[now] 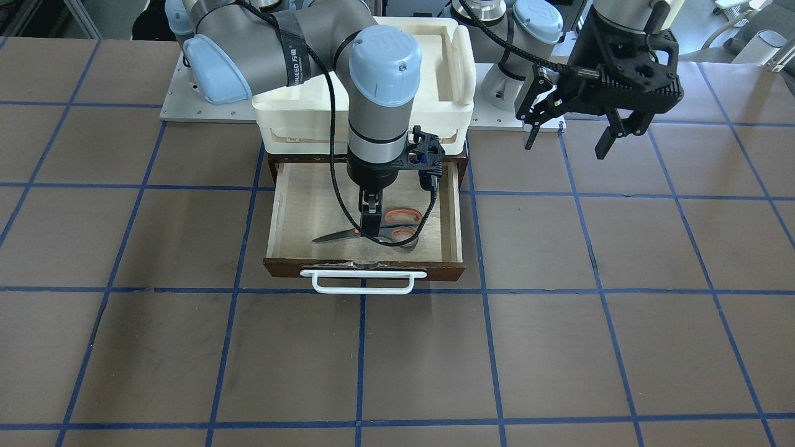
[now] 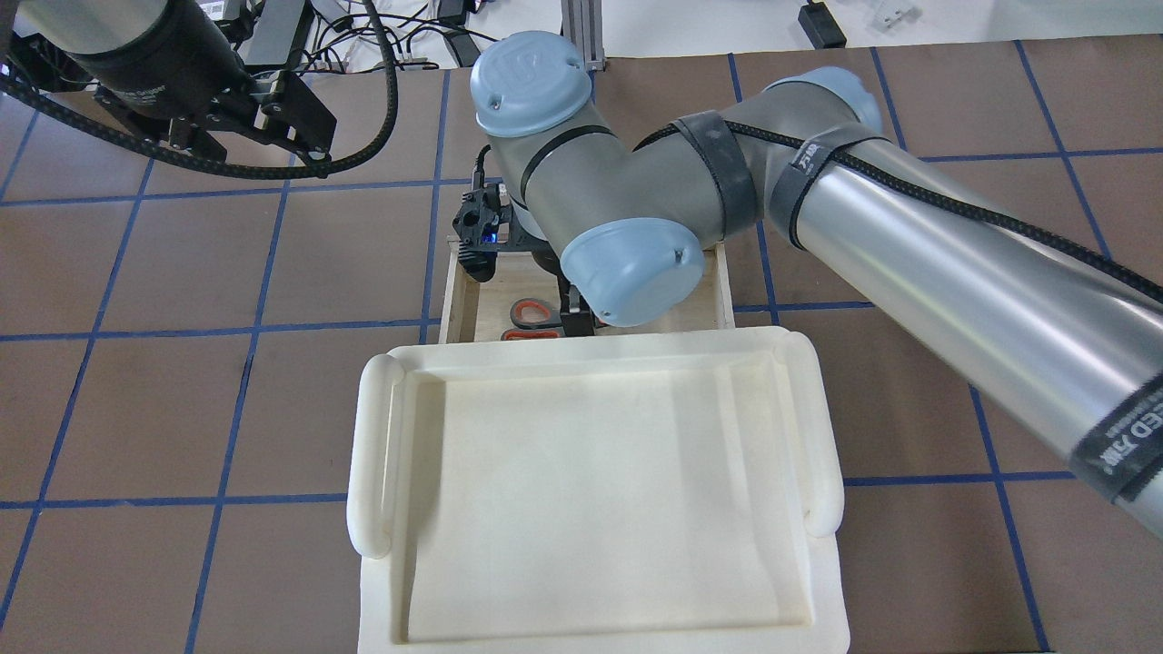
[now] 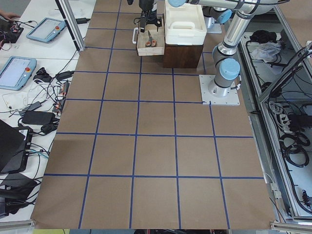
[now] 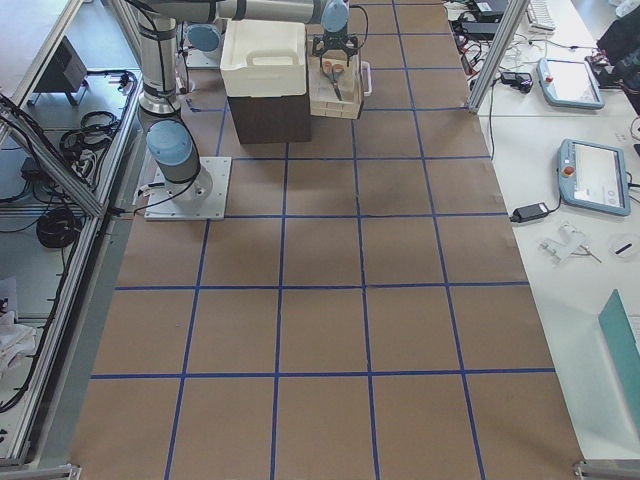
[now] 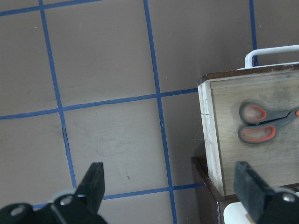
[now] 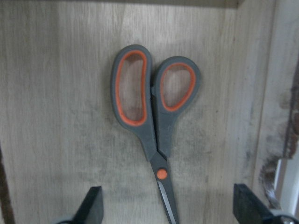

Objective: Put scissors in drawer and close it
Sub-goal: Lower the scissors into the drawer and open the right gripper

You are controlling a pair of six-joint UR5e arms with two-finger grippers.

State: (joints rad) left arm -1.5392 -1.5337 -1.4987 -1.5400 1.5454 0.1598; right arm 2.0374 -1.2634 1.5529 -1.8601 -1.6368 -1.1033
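1. We see the scissors point(image 6: 154, 135) lying flat on the pale plywood floor of the drawer point(image 1: 435, 269), with the blades shut together.
2. In the front-facing view the orange-and-grey loops point towards the robot's left side and the dark blades towards its right. The pair sits in the half of the drawer nearer the dark brown front.
3. The drawer stands pulled out from under its dark cabinet point(image 3: 183, 54), and its white bar handle point(image 1: 363, 290) juts out over the bench point(image 1: 621, 310).
4. A white plastic bin point(image 2: 377, 454) sits on top of the cabinet.
5. The right tool point(image 6: 170, 207) reaches down into the drawer directly over the scissors. In its wrist view the two fingers are spread wide, one on each side of the blades and clear of them, so we read it as released with nothing in its grasp.
6. From the front, one right finger stands over the scissors near the pivot. We cannot tell from that view whether it touches them.
7. The left tool point(image 1: 565, 149) hangs above the bare bench on the robot's left of the drawer, apart from it. Its fingers are splayed and it carries nothing.
8. The left wrist view looks down past those spread fingers at the drawer's corner, where the scissors' loops lie inside.
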